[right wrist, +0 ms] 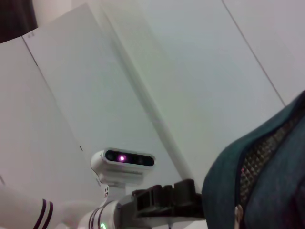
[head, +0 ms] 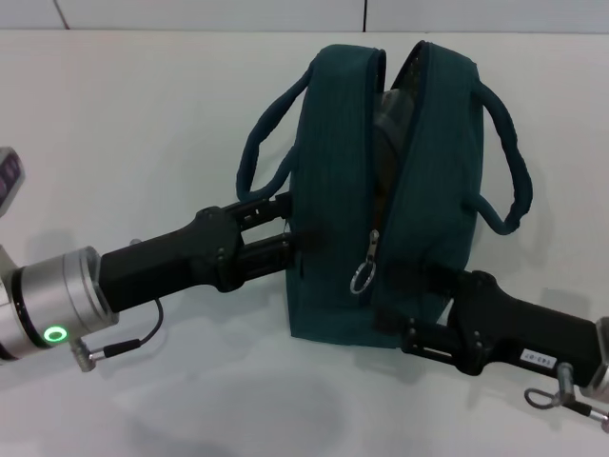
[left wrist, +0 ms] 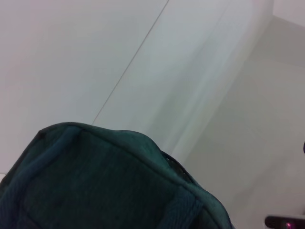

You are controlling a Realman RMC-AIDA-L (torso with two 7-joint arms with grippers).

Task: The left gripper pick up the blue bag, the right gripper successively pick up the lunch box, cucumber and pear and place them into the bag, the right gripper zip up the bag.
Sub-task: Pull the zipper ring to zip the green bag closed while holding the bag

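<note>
The left hand [head: 282, 233] is reaching in level from the left, its black arm and silver cuff [head: 59, 300] stretching across the counter [head: 143, 124], a green light glowing on the cuff. Its 2 fingers [head: 265, 208] are pressing against the near side panel of the blue bag [head: 338, 200], 1 above the other with a gap between them; whether they are clamped on fabric I cannot tell. A thin cable [head: 124, 343] is looping under the wrist.

Just right of that hand, the bag is standing upright on the counter, its top gaping open along the zipper, with silver lining [head: 390, 119] showing inside. 1 padded handle [head: 271, 124] is arching out toward the left hand, the other [head: 509, 162] hanging on the far side. The ring zipper pull [head: 364, 271] is dangling at the low end of the zipper track, on the face toward the camera.

The right hand [head: 404, 305] is coming in low from the right, its fingertips lying dark against the bag's lower corner, just below and beside the ring pull; I cannot tell if they are apart or together.

In the right wrist view, the bag's mesh-edged opening [right wrist: 259, 162] is filling 1 corner, with the left hand [right wrist: 164, 200] and its wrist camera [right wrist: 125, 162] beyond.

The counter is plain white, meeting a pale paneled wall [head: 285, 14] behind.
</note>
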